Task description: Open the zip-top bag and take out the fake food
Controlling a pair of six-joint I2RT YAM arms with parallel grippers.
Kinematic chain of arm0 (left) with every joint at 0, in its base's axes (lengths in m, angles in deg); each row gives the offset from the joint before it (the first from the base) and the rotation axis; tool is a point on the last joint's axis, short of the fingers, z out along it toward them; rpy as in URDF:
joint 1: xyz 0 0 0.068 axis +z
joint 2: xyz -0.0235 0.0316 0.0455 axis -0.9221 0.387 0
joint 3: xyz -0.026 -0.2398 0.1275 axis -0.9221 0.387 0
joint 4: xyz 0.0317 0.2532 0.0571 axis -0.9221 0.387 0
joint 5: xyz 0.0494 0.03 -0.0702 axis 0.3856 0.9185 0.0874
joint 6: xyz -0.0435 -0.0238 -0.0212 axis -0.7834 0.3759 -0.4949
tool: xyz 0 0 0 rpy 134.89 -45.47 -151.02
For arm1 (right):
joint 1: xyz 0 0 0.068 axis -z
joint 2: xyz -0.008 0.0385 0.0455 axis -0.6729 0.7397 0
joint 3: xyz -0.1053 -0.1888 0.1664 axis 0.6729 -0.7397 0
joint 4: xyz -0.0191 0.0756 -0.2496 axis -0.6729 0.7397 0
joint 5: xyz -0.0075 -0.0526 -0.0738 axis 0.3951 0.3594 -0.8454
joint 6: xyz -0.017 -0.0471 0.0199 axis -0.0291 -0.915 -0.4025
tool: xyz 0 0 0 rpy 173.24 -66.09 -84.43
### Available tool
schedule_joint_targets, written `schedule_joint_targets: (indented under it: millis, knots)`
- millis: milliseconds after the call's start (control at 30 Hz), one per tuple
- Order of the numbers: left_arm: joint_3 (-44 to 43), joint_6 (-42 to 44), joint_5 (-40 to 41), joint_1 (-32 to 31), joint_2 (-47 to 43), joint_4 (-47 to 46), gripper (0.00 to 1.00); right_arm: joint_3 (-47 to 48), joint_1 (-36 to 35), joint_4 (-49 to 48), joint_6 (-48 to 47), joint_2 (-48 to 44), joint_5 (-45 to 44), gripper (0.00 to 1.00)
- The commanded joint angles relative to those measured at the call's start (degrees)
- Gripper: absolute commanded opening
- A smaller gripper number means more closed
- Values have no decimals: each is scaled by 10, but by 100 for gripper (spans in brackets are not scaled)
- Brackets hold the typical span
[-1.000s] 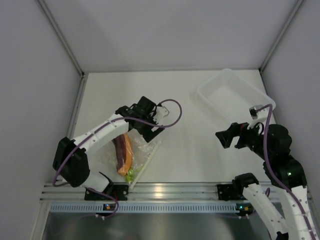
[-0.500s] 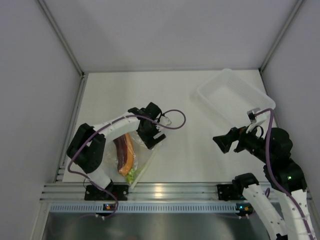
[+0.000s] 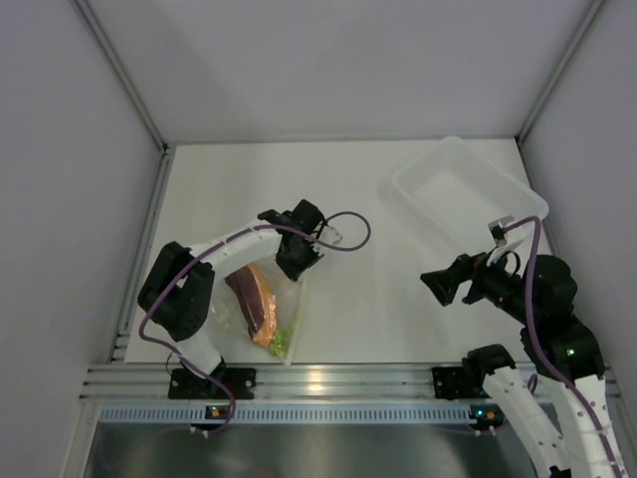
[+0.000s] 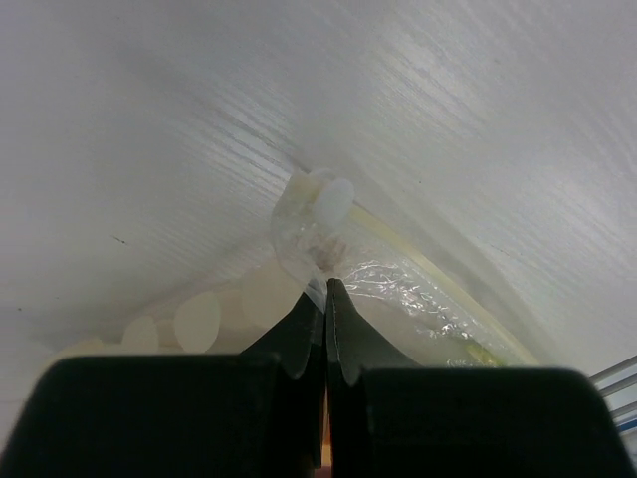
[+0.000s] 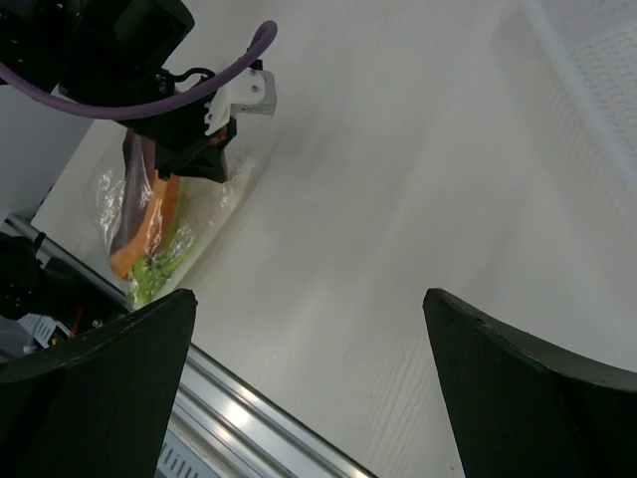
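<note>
Bag (image 3: 291, 302) lies well left of the tray (image 3: 468, 189), toy food (image 3: 261, 307) inside — light, floppy, slippery film. Left gripper (image 4: 325, 299) pinches its zip edge, jaws closed on the film; right gripper (image 3: 438, 284), near the tray, gapes wide — best used on the opposite lip.

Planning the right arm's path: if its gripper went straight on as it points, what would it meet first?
The right gripper would probably meet the left arm or gripper first, passing above the bare table; depth is unclear.

No writing, label, brand or number is legible anywhere, not even on the zip-top bag (image 3: 287, 307).
</note>
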Motion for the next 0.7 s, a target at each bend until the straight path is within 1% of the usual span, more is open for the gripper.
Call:
schedule_joint_targets:
  millis: [0, 100, 133, 267, 300, 333, 367, 400, 467, 500, 567, 633, 667]
  knots:
    - [-37, -16, 2, 0, -37, 0, 0, -11, -6, -54, 23, 0, 19, 99]
    - [-58, -39, 10, 0, -64, -2, 0, -31, -6, -87, 50, -1, 42, 100]
    - [-63, -59, 13, 0, -76, -1, 0, -37, -6, -100, 59, -1, 50, 99]
    - [-94, -103, -8, 0, -111, -1, 0, -82, -6, -174, 105, 7, 110, 99]
    - [-98, -106, -21, 0, -117, -2, 0, -93, -6, -221, 129, 13, 135, 100]
    - [-103, -112, -31, 0, -127, -2, 0, -106, -6, -245, 144, 15, 147, 99]
    - [-109, -117, -49, 0, -131, -1, 0, -136, -6, -281, 163, 24, 160, 98]
    - [-122, -121, -56, 0, -136, -2, 0, -153, -7, -352, 207, 29, 191, 97]
    - [-135, -136, -77, 0, -146, -3, 0, -194, -13, -433, 251, 55, 214, 93]
    - [-148, -140, -83, 0, -151, -3, 0, -202, -20, -501, 273, 65, 220, 91]
    - [-160, -142, -99, 0, -154, -5, 0, -197, -47, -519, 263, 87, 203, 87]
    - [-175, -167, -136, -1, -154, -6, 0, -175, -110, -527, 222, 128, 161, 85]
    - [-174, -166, -153, -1, -157, -17, 0, -164, -156, -523, 205, 158, 133, 82]
